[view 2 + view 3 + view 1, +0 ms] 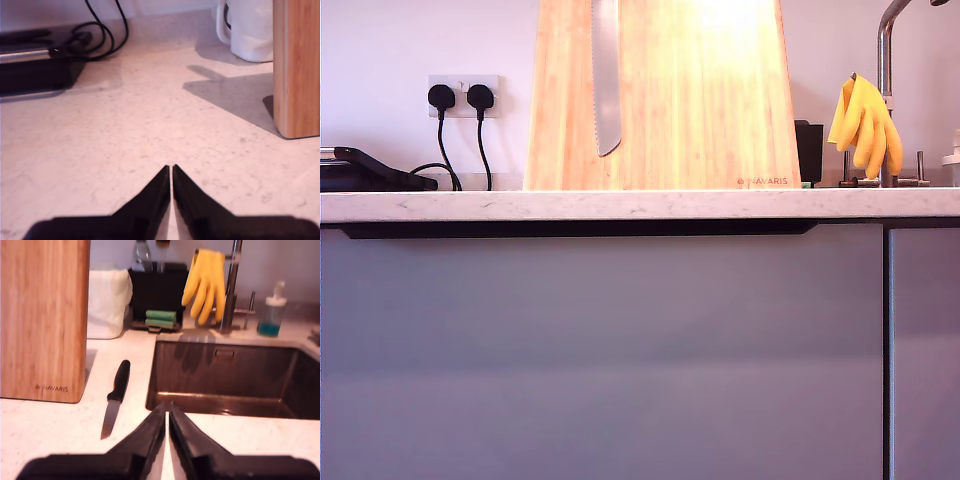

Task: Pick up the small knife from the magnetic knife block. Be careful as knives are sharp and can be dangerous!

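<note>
**Lying flat: small knife on the worktop beside the block**

Starting at the exterior view's left, a black appliance (370, 172) sits on the pale worktop (640, 205), with two black plugs (460, 97) in a wall socket above it. At the centre of that frame stands the magnetic knife block (665, 95), a tall slab of tan wood with a long serrated bread knife (607, 75) clinging to its face, tip down. On the exterior view's right, a yellow rubber glove (866, 122) hangs by the tap (888, 60). Neither arm shows in this view.

Along my first gripper (171, 170), both fingers meet at their tips, with nothing between them. They point over bare worktop, with the block's wooden edge (296, 67) and a white jug (247, 30) ahead.

Along my second gripper (166, 407), the fingers are likewise pressed together and empty. The small knife (115, 400) lies flat on the worktop, black handle away from the camera and blade tip toward it, between the block (44, 315) and the steel sink (230, 380), touching neither. The yellow glove (205, 282) and a soap bottle (272, 312) stand behind the sink.
</note>
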Controlling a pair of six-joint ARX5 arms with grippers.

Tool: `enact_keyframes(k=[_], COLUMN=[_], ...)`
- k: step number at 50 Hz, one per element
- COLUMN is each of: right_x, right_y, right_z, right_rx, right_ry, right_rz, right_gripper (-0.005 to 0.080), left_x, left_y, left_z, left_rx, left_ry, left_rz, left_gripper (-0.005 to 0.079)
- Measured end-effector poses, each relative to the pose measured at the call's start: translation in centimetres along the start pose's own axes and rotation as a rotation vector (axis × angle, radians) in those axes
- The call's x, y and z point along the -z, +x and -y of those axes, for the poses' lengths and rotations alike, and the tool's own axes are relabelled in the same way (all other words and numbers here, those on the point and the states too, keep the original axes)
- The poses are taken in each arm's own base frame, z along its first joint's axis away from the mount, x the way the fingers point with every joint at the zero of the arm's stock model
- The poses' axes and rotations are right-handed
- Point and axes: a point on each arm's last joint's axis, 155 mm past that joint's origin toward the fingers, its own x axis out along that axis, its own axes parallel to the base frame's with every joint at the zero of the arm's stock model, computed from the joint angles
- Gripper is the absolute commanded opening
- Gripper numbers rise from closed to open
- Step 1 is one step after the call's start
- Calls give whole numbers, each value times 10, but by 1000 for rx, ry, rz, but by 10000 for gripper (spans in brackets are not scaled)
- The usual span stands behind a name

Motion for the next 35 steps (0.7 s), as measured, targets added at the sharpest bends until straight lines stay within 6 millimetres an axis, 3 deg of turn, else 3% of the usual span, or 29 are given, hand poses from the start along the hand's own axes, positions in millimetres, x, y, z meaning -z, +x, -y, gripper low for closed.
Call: enact_keyframes(k=[26, 35], right_x=[-12, -3], right_y=[-32, -32], right_z=[4, -6], right_rx=[20, -33], right_ry=[6, 59], right_rz=[88, 55], right_gripper=[-13, -13], left_x=[-7, -2], left_y=[-43, -50], left_z=[-11, -11], left_rx=[-63, -62], left_ry=[-34, -56], left_rz=[159, 152], left_gripper=[-21, -21])
